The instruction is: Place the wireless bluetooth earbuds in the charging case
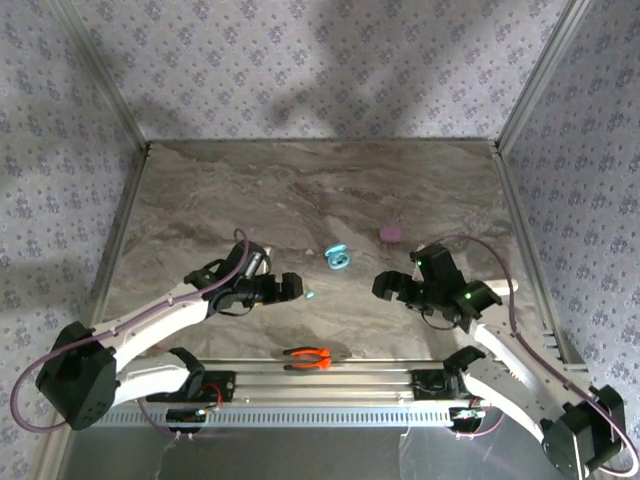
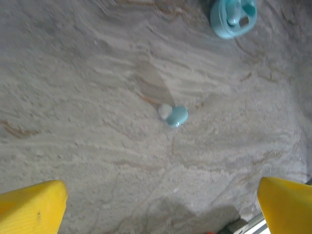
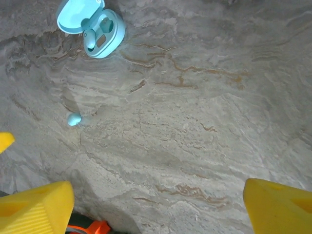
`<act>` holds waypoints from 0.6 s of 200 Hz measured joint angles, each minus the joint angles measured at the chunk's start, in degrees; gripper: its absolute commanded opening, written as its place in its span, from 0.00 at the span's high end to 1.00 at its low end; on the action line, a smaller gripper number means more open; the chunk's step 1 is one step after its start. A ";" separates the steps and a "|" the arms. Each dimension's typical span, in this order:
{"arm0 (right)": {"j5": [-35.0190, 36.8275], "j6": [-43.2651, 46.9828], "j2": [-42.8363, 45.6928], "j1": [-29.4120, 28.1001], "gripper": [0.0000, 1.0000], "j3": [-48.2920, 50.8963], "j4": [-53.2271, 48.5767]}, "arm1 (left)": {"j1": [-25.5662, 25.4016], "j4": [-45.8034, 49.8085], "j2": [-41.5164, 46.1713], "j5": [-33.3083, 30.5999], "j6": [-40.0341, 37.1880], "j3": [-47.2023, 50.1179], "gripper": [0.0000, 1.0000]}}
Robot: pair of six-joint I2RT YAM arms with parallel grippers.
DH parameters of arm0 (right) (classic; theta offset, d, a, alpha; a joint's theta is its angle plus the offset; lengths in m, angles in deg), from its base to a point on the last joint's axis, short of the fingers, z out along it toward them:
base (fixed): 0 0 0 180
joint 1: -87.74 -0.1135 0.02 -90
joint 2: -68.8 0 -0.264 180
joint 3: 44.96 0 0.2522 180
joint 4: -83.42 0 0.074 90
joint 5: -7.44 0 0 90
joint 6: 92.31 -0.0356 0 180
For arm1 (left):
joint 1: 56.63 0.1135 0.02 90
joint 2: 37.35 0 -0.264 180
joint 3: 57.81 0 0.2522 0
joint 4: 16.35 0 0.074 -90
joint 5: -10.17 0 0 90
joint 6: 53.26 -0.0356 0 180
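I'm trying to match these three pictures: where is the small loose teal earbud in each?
Top external: loose teal earbud near the middle, slightly left.
Left wrist: earbud just right of centre.
Right wrist: earbud left side, mid-height.
Shared landmark: open teal case, above the earbud in each.

Top view: moderate, diffuse overhead light, no glare. Broad soft shadows cross the back wall (image 1: 320, 70) well beyond the teal case (image 1: 338, 258), with fainter ones on the tabletop (image 1: 300, 190) near it.

Left wrist view: soft, slightly blurred throughout. The earbud (image 2: 176, 116) below-left of the case carries one small bright highlight, and a faint shadow trails up-left from it. The yellow fingers (image 2: 34, 207) of the left hand (image 2: 161, 207), far below the case, are out of focus.

Right wrist view: sharper, with evenly lit veining around the case. The right hand (image 3: 156, 207) fingers are blurred at the lower corners
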 measured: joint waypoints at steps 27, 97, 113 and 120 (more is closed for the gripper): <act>-2.58 1.14 -5.09 0.72 0.31 -0.02 4.11 | 4.13 -0.92 -5.27 3.17 -2.29 -2.32 0.37; -6.21 3.78 -16.35 0.81 0.38 -1.36 11.17 | 6.54 -0.85 -21.49 7.50 -6.69 -11.87 0.94; -6.45 4.11 -17.68 0.74 0.39 -1.51 12.20 | 6.54 -0.72 -25.38 8.46 -8.00 -14.51 0.99; -6.54 4.20 -18.21 0.63 0.39 -1.57 12.48 | 6.51 -0.59 -26.80 8.74 -8.11 -15.56 1.00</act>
